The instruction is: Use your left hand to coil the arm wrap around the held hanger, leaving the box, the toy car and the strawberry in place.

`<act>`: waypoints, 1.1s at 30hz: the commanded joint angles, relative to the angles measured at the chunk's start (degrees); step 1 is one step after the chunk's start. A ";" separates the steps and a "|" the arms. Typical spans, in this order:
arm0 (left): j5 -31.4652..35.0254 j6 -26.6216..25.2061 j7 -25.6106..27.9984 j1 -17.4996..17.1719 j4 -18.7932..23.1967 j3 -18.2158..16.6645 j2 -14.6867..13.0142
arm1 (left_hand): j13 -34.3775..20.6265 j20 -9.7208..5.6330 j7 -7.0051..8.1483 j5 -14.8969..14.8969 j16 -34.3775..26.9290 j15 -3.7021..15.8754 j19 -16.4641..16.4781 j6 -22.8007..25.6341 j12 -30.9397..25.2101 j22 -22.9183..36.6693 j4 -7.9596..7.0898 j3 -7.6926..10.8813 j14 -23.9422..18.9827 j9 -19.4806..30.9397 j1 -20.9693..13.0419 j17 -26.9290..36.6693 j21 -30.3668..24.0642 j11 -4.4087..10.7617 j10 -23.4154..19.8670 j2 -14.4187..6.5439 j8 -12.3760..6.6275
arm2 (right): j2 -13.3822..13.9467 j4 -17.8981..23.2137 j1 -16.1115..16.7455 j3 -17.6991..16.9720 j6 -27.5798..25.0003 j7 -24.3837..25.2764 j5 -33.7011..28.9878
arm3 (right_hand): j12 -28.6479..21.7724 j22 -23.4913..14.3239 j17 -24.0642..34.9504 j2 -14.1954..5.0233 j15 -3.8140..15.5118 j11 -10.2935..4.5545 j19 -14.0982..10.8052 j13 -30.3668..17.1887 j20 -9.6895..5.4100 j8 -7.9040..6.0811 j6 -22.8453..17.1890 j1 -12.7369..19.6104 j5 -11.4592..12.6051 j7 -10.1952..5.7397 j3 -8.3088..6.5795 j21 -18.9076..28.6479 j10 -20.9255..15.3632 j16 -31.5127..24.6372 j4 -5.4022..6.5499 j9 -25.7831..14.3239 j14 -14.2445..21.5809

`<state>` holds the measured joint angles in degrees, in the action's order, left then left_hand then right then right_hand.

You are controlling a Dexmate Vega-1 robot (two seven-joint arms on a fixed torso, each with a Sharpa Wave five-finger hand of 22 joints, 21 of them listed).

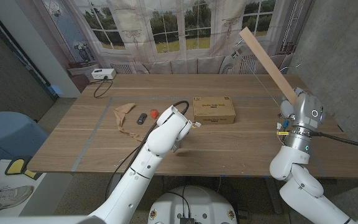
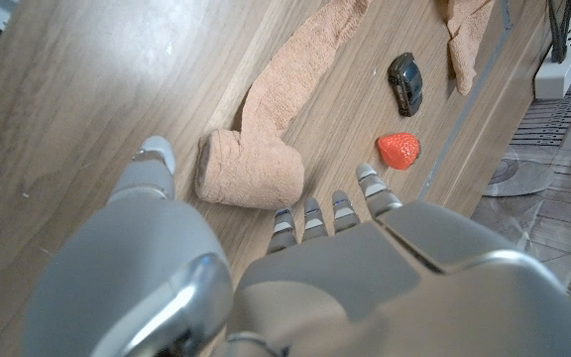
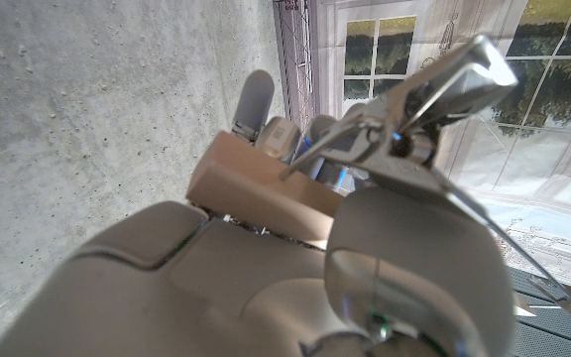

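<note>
Step in hand: judged to be the pick-up of the arm wrap [image 2: 266, 129]; coiling not yet begun, wrap lay wholly on the table.
Hanger [image 1: 270, 63]: wooden, held up at the table's right side by the right hand [image 1: 289, 112], slanting up and away; right hand gripped its lower end, fingers closed round the wood in the right wrist view.
Left hand [image 2: 295, 223]: hovered over the wrap's rolled end, fingers spread with thumb on one side and the others on the far side, holding nothing; whether any fingertip touched the cloth, I could not tell.
Arm wrap: beige, rolled cuff nearest the left hand, the rest trailing off across the table towards its left part.
Advice: pinch the rolled cuff rather than the thin trailing part; lift clear before carrying across, since the strawberry [image 2: 399, 151] and toy car [image 2: 405, 83] lay just beside the wrap and a dragged tail could shift them.
Cardboard box [image 1: 214, 109]: sat mid-table, between wrap and hanger; route above it, not across it.
Table [image 1: 241, 149]: wood-grain planks, matte.
Room: window mural behind, grey walls, white power strip [image 1: 103, 74] at the far left corner.
</note>
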<state>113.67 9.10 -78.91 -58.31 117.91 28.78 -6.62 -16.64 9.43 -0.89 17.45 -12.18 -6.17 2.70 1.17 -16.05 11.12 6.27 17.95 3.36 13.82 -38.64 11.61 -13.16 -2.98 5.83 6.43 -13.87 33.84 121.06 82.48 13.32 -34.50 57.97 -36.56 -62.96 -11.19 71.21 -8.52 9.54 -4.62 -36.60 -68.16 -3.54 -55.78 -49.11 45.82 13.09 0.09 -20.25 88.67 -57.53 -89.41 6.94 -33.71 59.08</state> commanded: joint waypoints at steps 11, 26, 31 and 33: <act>4.50 -23.20 15.00 2.68 -1.65 16.10 -17.67 | -5.15 -4.53 6.80 -5.92 -7.53 9.14 22.10 10.60 -11.09 1.26 1.86 1.26 -22.07 1.86 -4.78 4.50 -9.60 4.35 -12.65 -7.54 -5.58 | 0.48 -0.70 -1.94 1.11 -1.65 -1.46 1.67 | 0.03 -0.02 0.14 -1.08 2.47 -0.14 -0.11 0.46 -2.32 -0.74 -0.13 -1.49 -0.12 -0.08 -0.59 0.24 -0.46 -0.39 -0.27 0.42 0.86; -8.03 -28.88 21.35 3.85 -6.92 16.09 -20.17 | -5.81 -9.10 1.90 -6.77 -4.87 9.32 31.29 12.62 -14.37 -0.62 3.43 3.55 -25.51 0.72 -12.64 2.58 -12.55 3.66 -17.50 -9.26 -5.95 | 1.51 0.22 -2.32 1.88 -3.74 -1.98 0.61 | -0.15 0.01 0.15 -1.03 2.46 -0.21 -0.08 0.18 -2.34 -1.11 -0.02 -1.74 -0.22 -0.19 -0.93 0.19 -0.47 -0.37 -0.46 0.94 0.80; -8.72 -31.52 26.80 3.62 -8.93 17.49 -21.56 | -4.58 -9.18 3.62 -7.15 -5.56 13.50 35.15 19.05 -15.08 -0.73 2.24 3.42 -32.50 0.19 -11.74 1.23 -13.36 6.60 -22.24 -9.90 -7.98 | 1.67 0.50 -2.32 2.01 -4.18 -2.10 0.43 | 0.18 0.01 0.14 -1.01 2.46 0.01 -0.15 0.81 -2.41 -1.45 0.10 -1.89 -0.26 -0.06 -1.05 0.21 -0.64 -0.35 -0.50 0.84 0.72; -8.63 -33.23 31.15 3.09 -9.57 18.04 -22.27 | -4.49 -10.47 3.91 -6.92 -7.09 15.42 37.77 24.48 -16.73 -0.48 2.63 4.55 -38.07 0.02 -13.33 1.47 -14.34 8.13 -26.97 -12.03 -10.03 | 1.68 0.58 -2.43 2.06 -4.30 -2.11 0.38 | -0.16 0.01 0.14 -1.02 2.46 -0.15 -0.13 0.18 -2.34 -1.37 0.03 -1.91 -0.27 -0.18 -1.08 0.20 -0.49 -0.35 -0.52 1.11 0.72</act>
<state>108.69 -18.11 -58.50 -54.88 112.71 44.52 -25.90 -21.13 0.00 2.45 10.44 -17.72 2.57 37.97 20.71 -31.25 10.38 9.61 21.38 -29.75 13.75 -51.52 12.76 -26.52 3.02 -16.40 -3.39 -21.72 35.14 121.05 80.28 15.05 -37.71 56.08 -35.68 -62.96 -11.20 71.22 -8.25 9.54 -4.82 -36.60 -67.47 -3.54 -56.79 -49.11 45.35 13.09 0.09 -20.72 88.67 -57.74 -89.33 6.47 -32.64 59.09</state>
